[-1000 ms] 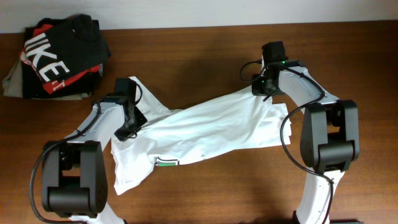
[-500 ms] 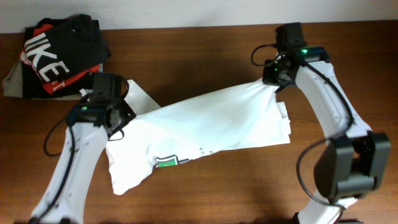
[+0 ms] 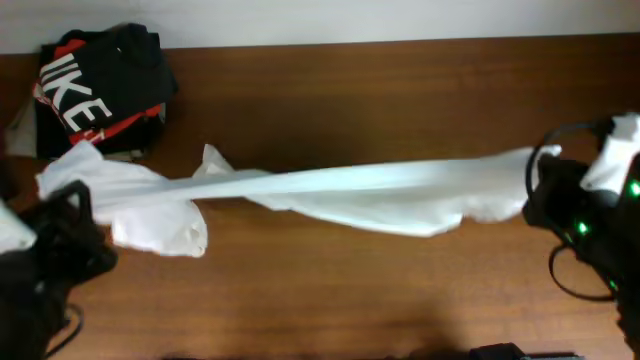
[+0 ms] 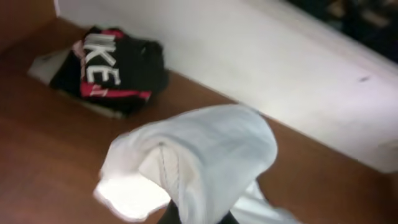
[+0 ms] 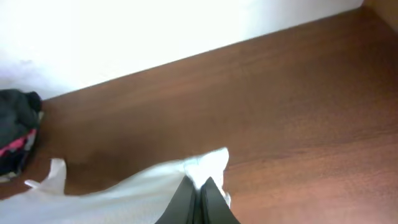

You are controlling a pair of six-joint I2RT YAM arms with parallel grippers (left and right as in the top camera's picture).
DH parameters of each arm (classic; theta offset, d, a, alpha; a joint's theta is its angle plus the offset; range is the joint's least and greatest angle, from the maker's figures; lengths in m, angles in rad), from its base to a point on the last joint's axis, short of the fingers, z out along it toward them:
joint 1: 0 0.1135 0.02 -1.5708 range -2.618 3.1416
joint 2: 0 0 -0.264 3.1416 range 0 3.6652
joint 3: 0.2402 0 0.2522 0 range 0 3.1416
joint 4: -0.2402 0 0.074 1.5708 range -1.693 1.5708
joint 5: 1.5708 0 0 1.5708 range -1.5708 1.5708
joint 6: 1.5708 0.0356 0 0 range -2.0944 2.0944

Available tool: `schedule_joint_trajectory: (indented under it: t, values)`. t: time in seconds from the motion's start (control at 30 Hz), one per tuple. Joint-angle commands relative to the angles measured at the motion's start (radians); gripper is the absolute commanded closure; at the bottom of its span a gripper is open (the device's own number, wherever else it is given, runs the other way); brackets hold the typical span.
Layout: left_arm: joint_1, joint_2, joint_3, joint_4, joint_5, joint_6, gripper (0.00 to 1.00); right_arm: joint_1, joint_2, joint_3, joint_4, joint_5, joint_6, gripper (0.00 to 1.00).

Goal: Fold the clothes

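Note:
The clothes, a white T-shirt (image 3: 350,190), hang stretched into a long twisted band above the brown table (image 3: 350,290), with a loose fold drooping at the left end. My left gripper (image 3: 68,200) is shut on the shirt's left end. In the left wrist view the fabric (image 4: 205,149) bulges out over the gripper (image 4: 199,214) and hides most of the fingers. My right gripper (image 3: 537,185) is shut on the shirt's right end. In the right wrist view the dark fingers (image 5: 186,199) pinch a white corner (image 5: 208,165). The neck mark is hidden.
A black shirt with white letters and red (image 3: 95,85) lies in a pile at the table's back left corner, on a grey-olive folded garment (image 3: 20,130). The same black shirt (image 4: 115,62) appears in the left wrist view. A white wall (image 5: 155,37) runs along the table's far edge.
Both arms have swung outward and up, away from each other. The shirt has come off the table and been pulled from a crumpled spread into a taut band.

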Motion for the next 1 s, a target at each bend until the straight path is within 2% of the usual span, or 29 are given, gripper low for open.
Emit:
schedule_joint_trajectory:
  t: [0.0,0.07,0.13,0.23,0.3,0.37,0.47,0.5,0.57,0.7,0.77,0.9,0.97]
  values:
    - [0.008,0.037,0.015,-0.072,0.105,0.05,0.99,-0.005,0.018,-0.001,-0.06,-0.039,0.077,0.96]
    - [0.007,0.113,-0.002,-0.146,0.155,0.086,0.99,-0.005,0.055,-0.002,-0.07,-0.046,0.077,0.96]
    - [-0.039,0.215,-0.08,-0.143,0.244,0.118,0.99,-0.005,0.136,-0.002,-0.074,-0.045,0.076,0.96]
    - [-0.151,0.378,-0.118,-0.136,0.24,0.126,0.99,-0.005,0.238,-0.002,-0.075,-0.045,0.076,0.96]
    - [-0.199,0.41,-0.118,-0.134,0.237,0.125,0.99,-0.005,0.249,-0.002,-0.083,-0.045,0.076,0.96]
    - [-0.242,0.374,-0.113,-0.142,0.161,0.101,0.99,-0.006,0.203,-0.002,-0.101,-0.043,0.051,0.96]
    - [-0.269,0.205,-0.11,-0.13,0.021,0.053,0.99,-0.006,0.097,-0.002,-0.134,-0.042,0.023,0.96]
    - [-0.269,0.121,-0.109,-0.085,-0.051,0.041,0.99,-0.006,0.055,-0.002,-0.121,-0.035,0.023,0.96]
    - [-0.269,0.035,-0.109,-0.022,-0.105,0.023,0.99,-0.006,0.026,-0.002,-0.078,0.012,0.024,0.96]
    - [-0.269,0.114,-0.119,-0.002,-0.193,0.023,0.99,-0.006,0.13,-0.002,0.01,0.068,0.024,0.96]
    - [-0.261,0.274,-0.121,0.098,-0.257,0.023,0.99,-0.006,0.245,-0.002,0.137,0.109,0.023,0.96]
    - [-0.136,0.658,-0.079,0.62,-0.273,0.167,0.99,-0.024,0.508,0.046,0.57,0.109,-0.061,0.96]
    - [-0.091,0.756,0.125,0.622,-0.273,0.225,0.99,-0.107,0.542,0.204,0.533,-0.008,-0.091,0.96]
